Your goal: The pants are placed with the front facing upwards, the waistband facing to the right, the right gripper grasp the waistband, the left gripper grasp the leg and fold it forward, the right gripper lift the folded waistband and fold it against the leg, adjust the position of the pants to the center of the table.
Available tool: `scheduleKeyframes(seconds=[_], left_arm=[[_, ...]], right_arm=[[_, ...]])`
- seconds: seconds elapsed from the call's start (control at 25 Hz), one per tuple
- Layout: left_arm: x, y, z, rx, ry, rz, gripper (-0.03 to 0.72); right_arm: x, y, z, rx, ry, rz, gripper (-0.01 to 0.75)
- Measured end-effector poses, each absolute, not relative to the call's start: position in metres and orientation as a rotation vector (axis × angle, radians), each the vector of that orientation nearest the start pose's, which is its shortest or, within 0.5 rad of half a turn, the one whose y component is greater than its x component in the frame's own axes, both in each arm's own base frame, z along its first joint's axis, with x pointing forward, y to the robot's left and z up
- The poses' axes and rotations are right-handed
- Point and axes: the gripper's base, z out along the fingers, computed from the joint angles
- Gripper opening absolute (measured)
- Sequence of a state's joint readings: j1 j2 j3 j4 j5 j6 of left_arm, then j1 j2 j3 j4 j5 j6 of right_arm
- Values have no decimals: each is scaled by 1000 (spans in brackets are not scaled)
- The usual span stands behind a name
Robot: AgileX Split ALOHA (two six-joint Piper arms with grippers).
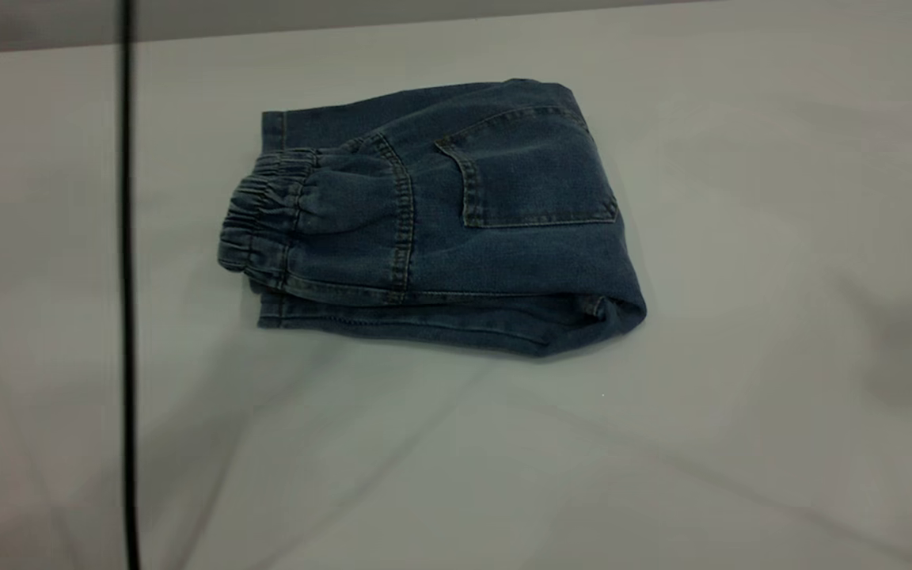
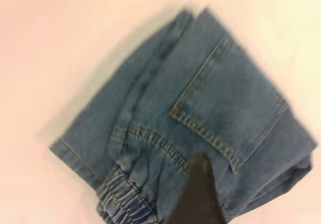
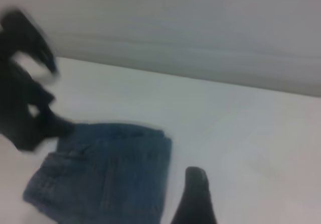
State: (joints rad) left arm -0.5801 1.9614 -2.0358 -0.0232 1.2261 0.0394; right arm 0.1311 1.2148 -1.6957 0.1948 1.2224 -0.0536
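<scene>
The short blue denim pants [image 1: 440, 222] are already folded, ruched elastic waistband [image 1: 262, 218] at 9 o'clock, roughly mid on the white table [image 1: 741, 317]. Can't tell either gripper's state. If anything's left, I'd nudge the bundle gently so layers stay stacked.

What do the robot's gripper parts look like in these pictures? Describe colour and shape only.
The left gripper shows one matte black, wedge-shaped finger tapering to a rounded tip. The right gripper shows a similar black tapered finger. A thin black cable crosses the exterior view.
</scene>
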Motion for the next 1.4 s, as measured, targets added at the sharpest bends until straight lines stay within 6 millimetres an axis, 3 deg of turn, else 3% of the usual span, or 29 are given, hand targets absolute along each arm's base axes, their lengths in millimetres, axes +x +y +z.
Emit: scheduleKeyframes(seconds=[0.16,0.32,0.44,0.6,0.76,1.04,1.16,1.4], left_arm=[[327,-213,416,760,2375,-213,526],[287,-183,465,720,2251,-197,526],[254,-161,485,702,2201,-210,526],[207,-130,496,688,2159,-221,526],[156,-97,493,676,2125,-231,526],[77,-37,452,647,2082,-152,526],[53,-18,429,634,2065,-115,526],[22,1,390,591,2055,-151,526]], right_arm=[[169,41,497,-229,2187,321,496],[136,38,486,-231,2175,338,496],[111,37,474,-228,2167,368,496],[79,37,461,-229,2091,433,496],[52,37,441,-250,2070,475,495],[24,33,403,-267,2059,460,494],[16,31,385,-295,2045,440,494],[-4,26,350,-343,2004,363,493]])
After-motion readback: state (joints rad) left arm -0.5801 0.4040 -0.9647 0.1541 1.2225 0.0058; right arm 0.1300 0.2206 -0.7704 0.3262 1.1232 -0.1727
